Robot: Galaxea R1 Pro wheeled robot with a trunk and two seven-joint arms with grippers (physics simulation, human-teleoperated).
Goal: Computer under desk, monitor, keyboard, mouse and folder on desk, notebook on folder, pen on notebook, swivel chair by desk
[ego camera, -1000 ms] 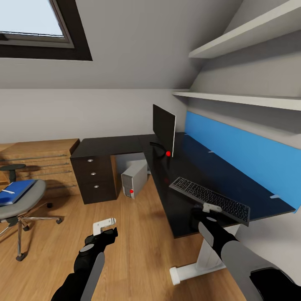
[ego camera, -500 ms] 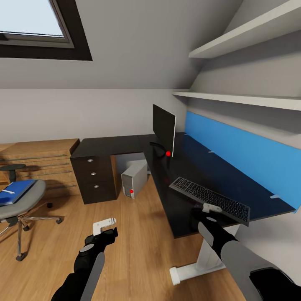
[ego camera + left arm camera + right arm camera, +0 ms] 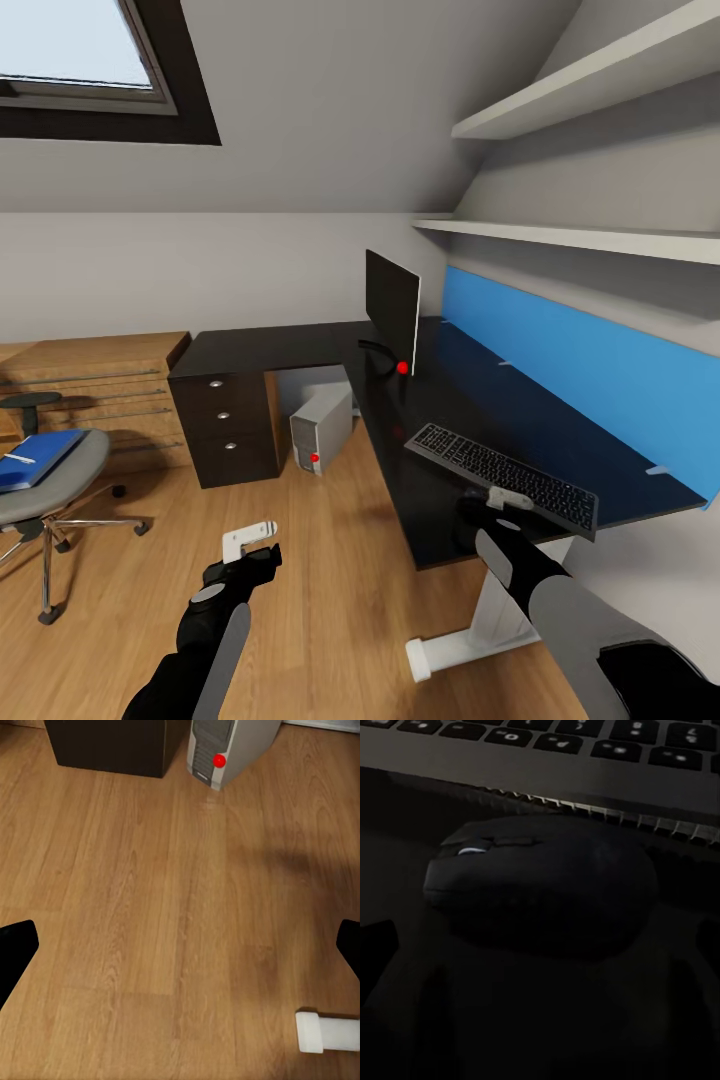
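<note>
Right gripper [image 3: 492, 500] low at desk [image 3: 300, 345] front edge, fingers spread, mouse [image 3: 544, 881] between them, grip unclear. Mouse just beside keyboard [image 3: 500, 475]. Left gripper [image 3: 250, 540] open, empty, over floor [image 3: 150, 907]. Folder [image 3: 35, 457] on chair [image 3: 60, 480].

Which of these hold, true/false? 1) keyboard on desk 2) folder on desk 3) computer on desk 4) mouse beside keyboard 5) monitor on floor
1) True: the keyboard lies on the desk.
2) False: the folder is on the swivel chair.
3) False: the computer stands on the floor under the desk.
4) True: the mouse sits right by the keyboard's edge.
5) False: the monitor stands on the desk.
</note>
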